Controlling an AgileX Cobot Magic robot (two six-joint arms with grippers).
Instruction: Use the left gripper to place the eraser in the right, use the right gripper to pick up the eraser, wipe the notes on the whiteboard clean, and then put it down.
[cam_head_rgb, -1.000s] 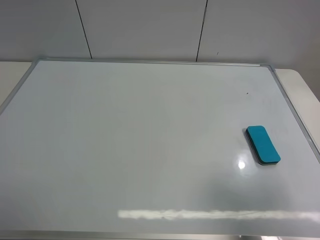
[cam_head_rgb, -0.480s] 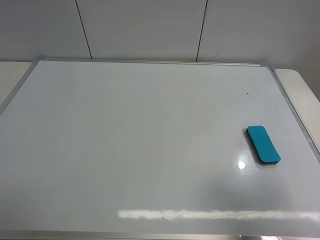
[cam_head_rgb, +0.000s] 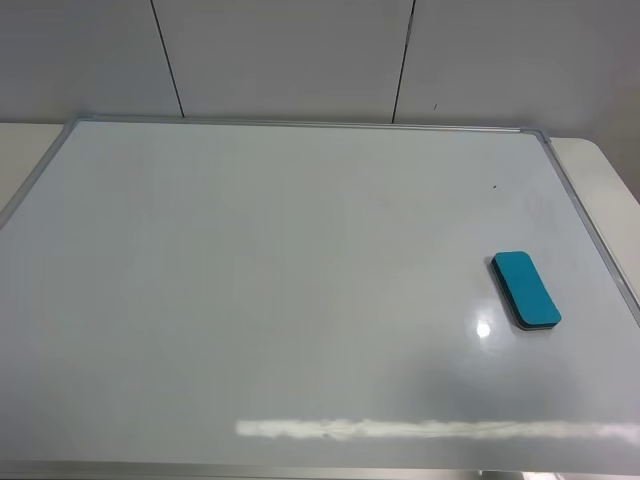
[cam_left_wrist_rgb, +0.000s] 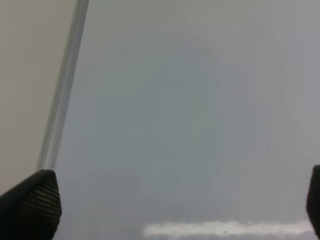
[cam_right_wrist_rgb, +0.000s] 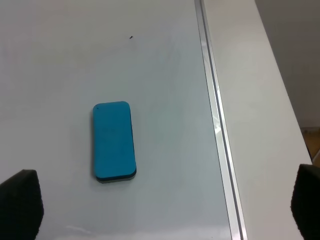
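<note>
Eraser down on the whiteboard, both grippers backed off with jaws spread

The eraser (cam_head_rgb: 525, 289) lies flat on the whiteboard (cam_head_rgb: 280, 290), near its right frame edge, teal side up, nothing touching it. The right gripper (cam_right_wrist_rgb: 165, 210) is held back from the eraser, fingers wide apart and holding nothing; the left gripper (cam_left_wrist_rgb: 175, 200) is likewise released, held back and facing bare board near the left frame edge. No scribble shows, only a tiny dark speck (cam_head_rgb: 494, 186) beyond the eraser, so the job looks about finished. The risk now, as I judge it: a low sweep by the right arm could clip the eraser and skid it across the glossy surface toward the frame.
</note>
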